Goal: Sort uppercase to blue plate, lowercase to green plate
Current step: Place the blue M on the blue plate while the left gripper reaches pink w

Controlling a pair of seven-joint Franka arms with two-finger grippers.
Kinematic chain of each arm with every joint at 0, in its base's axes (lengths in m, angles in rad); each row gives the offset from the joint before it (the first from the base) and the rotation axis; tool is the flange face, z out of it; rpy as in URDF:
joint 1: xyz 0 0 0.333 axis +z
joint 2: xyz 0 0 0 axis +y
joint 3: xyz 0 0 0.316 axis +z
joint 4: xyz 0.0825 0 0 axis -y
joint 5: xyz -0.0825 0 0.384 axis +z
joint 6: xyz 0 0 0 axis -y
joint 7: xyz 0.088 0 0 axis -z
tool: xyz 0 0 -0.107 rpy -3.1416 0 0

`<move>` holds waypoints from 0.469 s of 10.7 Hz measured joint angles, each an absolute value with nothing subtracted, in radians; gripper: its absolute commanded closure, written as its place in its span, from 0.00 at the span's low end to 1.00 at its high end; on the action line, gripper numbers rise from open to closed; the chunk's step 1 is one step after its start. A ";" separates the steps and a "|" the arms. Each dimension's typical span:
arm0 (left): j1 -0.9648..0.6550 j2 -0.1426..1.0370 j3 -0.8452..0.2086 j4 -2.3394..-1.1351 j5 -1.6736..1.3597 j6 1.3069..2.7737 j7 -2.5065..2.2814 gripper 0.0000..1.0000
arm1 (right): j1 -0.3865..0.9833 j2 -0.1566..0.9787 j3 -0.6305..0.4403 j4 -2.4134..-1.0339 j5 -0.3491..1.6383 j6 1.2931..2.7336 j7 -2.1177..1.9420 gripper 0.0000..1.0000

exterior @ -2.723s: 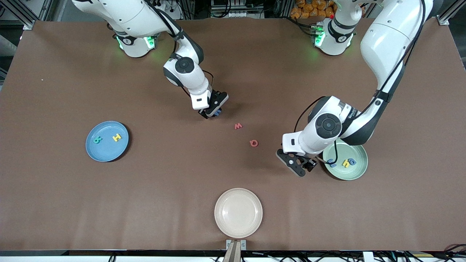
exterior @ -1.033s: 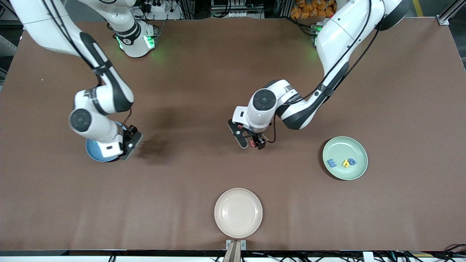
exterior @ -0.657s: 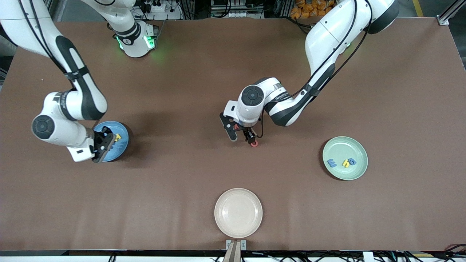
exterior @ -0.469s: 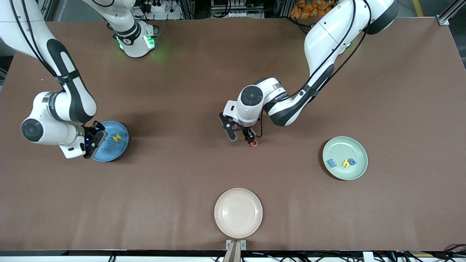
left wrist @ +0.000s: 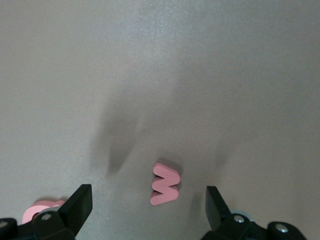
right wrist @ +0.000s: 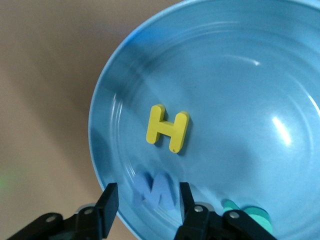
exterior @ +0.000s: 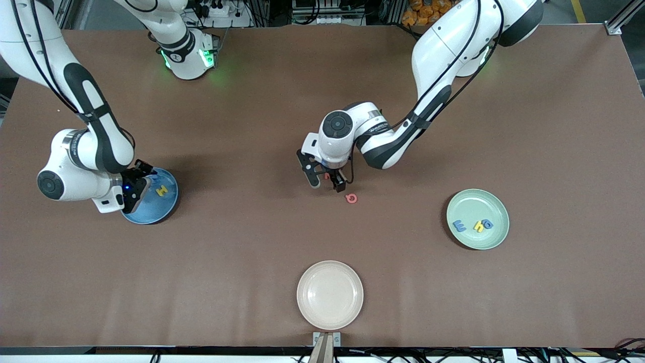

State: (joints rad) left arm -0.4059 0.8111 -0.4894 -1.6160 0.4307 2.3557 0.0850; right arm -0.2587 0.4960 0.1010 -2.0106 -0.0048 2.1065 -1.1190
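Observation:
The blue plate [exterior: 151, 207] holds the yellow H [exterior: 162, 191]. My right gripper [exterior: 132, 185] is over the plate's edge and open. In the right wrist view the gripper [right wrist: 147, 200] has the blue M [right wrist: 156, 192] loose and blurred between its fingers, over the plate [right wrist: 250, 75], beside the H [right wrist: 167, 128] and the teal R [right wrist: 247, 212]. My left gripper [exterior: 325, 179] is open and low over the red w [exterior: 327, 176], which lies between its fingers [left wrist: 82, 200] in the left wrist view [left wrist: 165, 184]. The red Q [exterior: 351, 198] lies beside it. The green plate [exterior: 491, 239] holds the blue E [exterior: 459, 225], yellow h [exterior: 479, 227] and blue round letter [exterior: 487, 223].
A cream plate [exterior: 329, 295] stands at the table's edge nearest the front camera, with nothing in it. The brown table [exterior: 242, 242] lies bare between the three plates but for the red w and Q.
My right arm carried the blue M from mid-table to the blue plate and let it go. My left arm swung from the green plate to the red letters and now sits over the w.

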 measured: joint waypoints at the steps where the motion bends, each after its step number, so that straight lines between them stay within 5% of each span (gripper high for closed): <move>1: -0.420 0.812 -0.473 -1.617 0.445 2.356 0.085 0.00 | -0.259 0.496 0.101 -2.008 -0.004 2.106 -1.105 0.40; 5: -0.490 0.814 -0.414 -1.618 0.485 2.356 0.057 0.00 | -0.247 0.482 0.116 -1.878 -0.002 1.895 -0.894 0.41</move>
State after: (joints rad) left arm -0.4898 0.8137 -0.4142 -1.6184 0.4854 2.3557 0.0572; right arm -0.2470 0.4824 0.1165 -1.8783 -0.0020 1.8946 -0.8941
